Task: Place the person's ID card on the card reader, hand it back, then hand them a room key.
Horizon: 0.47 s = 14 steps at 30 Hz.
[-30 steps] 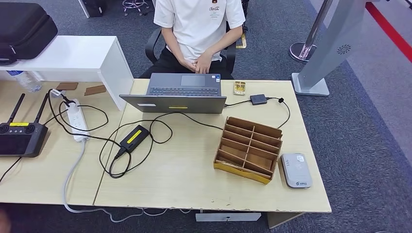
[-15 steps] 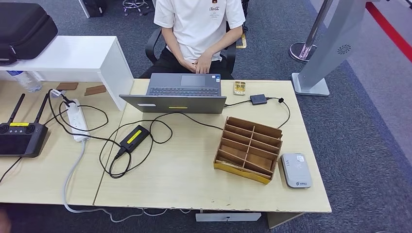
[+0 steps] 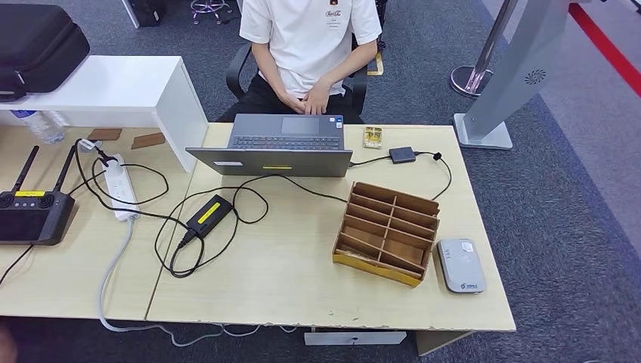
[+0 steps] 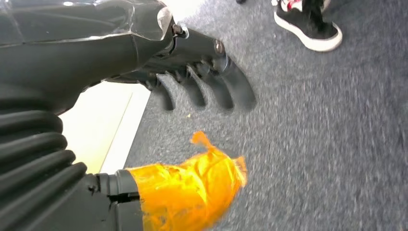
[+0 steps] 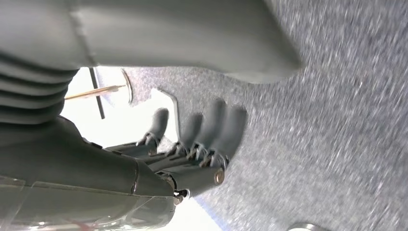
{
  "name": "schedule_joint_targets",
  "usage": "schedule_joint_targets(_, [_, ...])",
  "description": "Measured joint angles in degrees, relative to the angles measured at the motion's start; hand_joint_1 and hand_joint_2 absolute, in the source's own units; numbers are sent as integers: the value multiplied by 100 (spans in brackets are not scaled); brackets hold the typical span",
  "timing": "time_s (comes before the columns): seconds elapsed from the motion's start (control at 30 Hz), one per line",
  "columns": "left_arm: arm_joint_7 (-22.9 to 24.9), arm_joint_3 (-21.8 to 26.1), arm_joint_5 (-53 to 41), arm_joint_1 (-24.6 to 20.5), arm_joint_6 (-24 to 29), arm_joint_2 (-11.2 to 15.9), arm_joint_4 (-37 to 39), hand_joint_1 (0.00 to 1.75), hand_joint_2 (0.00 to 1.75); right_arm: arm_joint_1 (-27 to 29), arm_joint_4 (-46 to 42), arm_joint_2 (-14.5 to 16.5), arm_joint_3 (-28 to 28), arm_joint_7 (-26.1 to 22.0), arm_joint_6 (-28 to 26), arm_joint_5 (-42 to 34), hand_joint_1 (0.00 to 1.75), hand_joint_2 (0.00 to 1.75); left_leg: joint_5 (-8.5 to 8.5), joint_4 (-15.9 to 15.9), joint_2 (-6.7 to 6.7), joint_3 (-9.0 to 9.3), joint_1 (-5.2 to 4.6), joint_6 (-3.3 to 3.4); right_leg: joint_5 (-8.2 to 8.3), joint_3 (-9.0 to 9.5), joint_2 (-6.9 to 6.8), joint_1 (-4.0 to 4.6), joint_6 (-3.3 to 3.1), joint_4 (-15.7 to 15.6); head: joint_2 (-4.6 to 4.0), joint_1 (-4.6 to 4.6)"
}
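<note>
Both arms hang low over the grey carpet: the left hand, its thumb wrapped in orange tape, has fingers spread and holds nothing, and the right hand is just as loose and bare. On the pale wooden desk, the flat grey card reader lies near the right edge, just beside the brown wooden slotted organiser. Across the desk, a person in a white T-shirt sits behind the open grey laptop. No ID card I can make out.
</note>
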Motion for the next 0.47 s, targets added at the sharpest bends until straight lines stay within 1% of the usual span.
schedule_joint_targets(0.03, [-11, 3, 3, 0, 35, 1, 0, 0, 0, 1, -1, -6, 0, 6, -45, 16, 0, 0, 0, 0, 0, 0, 0, 0, 0, 0, 0, 0, 0, 0, 0, 0])
schedule_joint_targets(0.07, [-20, 7, 2, 0, 43, 1, 0, 0, 0, 2, -1, -11, 0, 8, -57, 26, 0, 44, 0, 0, 0, 0, 0, 0, 0, 0, 0, 0, 0, 0, 0, 0])
schedule_joint_targets(0.17, [-36, 11, -4, -1, -28, 0, 2, 0, 131, 4, -1, -28, 0, 5, 13, 59, 0, 175, 0, 0, 0, 0, 0, 0, 0, 0, 0, 0, 0, 0, 0, -1])
schedule_joint_targets(0.2, [-56, 12, -2, -1, -85, 1, 2, 0, 175, 4, -1, -31, 0, 6, 39, 66, 0, 175, 0, 0, 0, 0, 0, 0, 0, 0, 0, 0, 0, 0, 0, -1])
schedule_joint_targets(0.3, [-218, 13, 47, 0, -360, 7, 2, 0, 175, 7, -1, -33, 1, -27, 109, 29, 0, 175, 0, 0, 0, 0, 0, 0, 0, 0, 0, 0, 0, 0, 0, -1])
schedule_joint_targets(0.4, [-358, -85, 244, 22, -640, 41, 2, 0, 175, 36, -15, -49, 32, -138, 216, -184, 0, 175, -1, 0, 0, 0, 0, -1, 0, 0, 0, 1, 0, 0, 0, -1])
schedule_joint_targets(0.43, [-373, -145, 351, 37, -700, 59, 2, 0, 175, 51, -25, -57, 51, -169, 253, -284, 0, 131, -1, 0, 0, 0, 0, -2, 0, 0, 0, 1, 0, 0, 0, -1])
schedule_joint_targets(0.47, [-380, -177, 403, 45, -727, 69, 2, 0, 175, 58, -31, -60, 60, -182, 269, -332, 0, 116, -2, 0, 0, 0, 0, -2, 0, 0, 0, 1, 0, 0, 0, -1])
